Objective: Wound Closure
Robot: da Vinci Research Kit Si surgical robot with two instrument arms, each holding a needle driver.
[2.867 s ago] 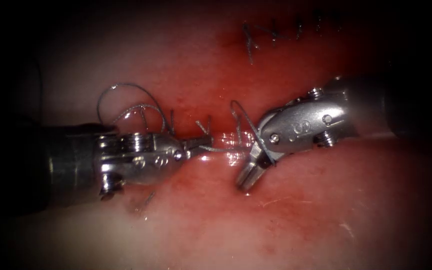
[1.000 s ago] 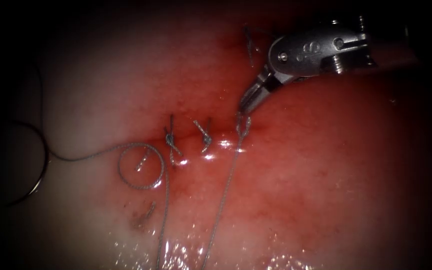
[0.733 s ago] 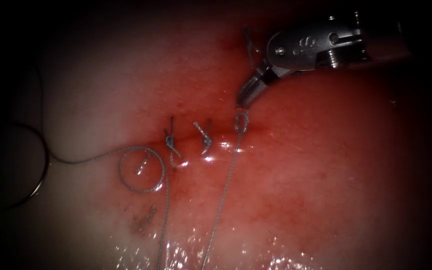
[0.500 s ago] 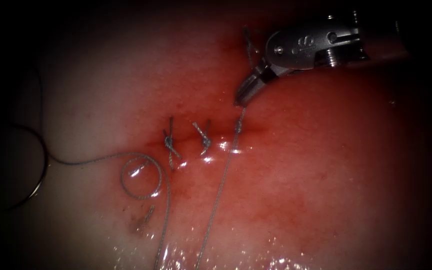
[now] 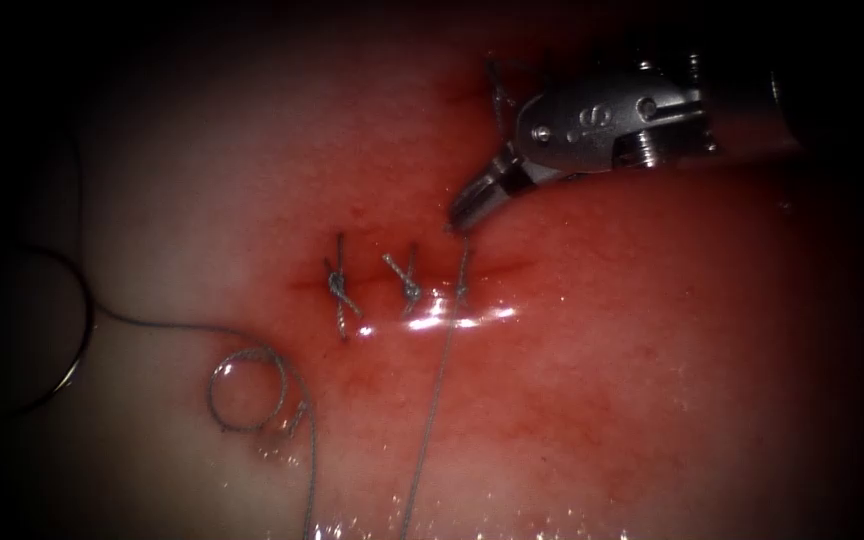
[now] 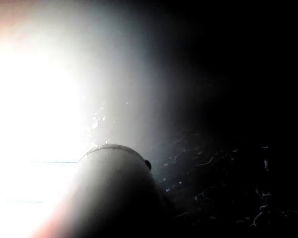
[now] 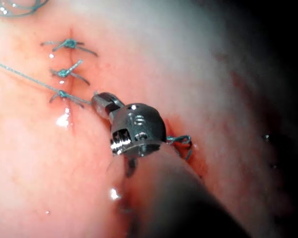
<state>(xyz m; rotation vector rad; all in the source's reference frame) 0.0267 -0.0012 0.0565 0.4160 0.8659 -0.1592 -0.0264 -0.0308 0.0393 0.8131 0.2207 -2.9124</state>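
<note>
**Endoscope view.**
- Right tool (image 5: pixel 460 212): its fingers are closed on the short end of the thread (image 5: pixel 437 400).
- Thread: it drops straight from the fingertips to the newest knot (image 5: pixel 462 292) just below them and on toward the near edge. It looks taut, probably so the knot sits flat on the cut.
- Two finished stitches (image 5: pixel 340 288) (image 5: pixel 407 282): beside that knot, away from the fingers to the left.
- Needle (image 5: pixel 85 335): it lies free on the tissue (image 5: pixel 652 350), well apart from the fingers and far off the cut's left end. It is not in the tissue and nothing holds it.
- Loose coil (image 5: pixel 247 395): slack thread trailing from the needle.

**Left wrist view.**
- Left tool (image 6: pixel 114 178): a rounded body against glare. I cannot tell what it holds.

**Right wrist view.**
- Right tool (image 7: pixel 100 100): the fingers are pinched together on the thread (image 7: pixel 20 72), just beside the newest knot (image 7: pixel 62 93).
- Two finished stitches (image 7: pixel 64 72) (image 7: pixel 68 43): in a row beyond that knot.
- Older stitch (image 7: pixel 181 140): behind the fingers, near the wrist.
</note>
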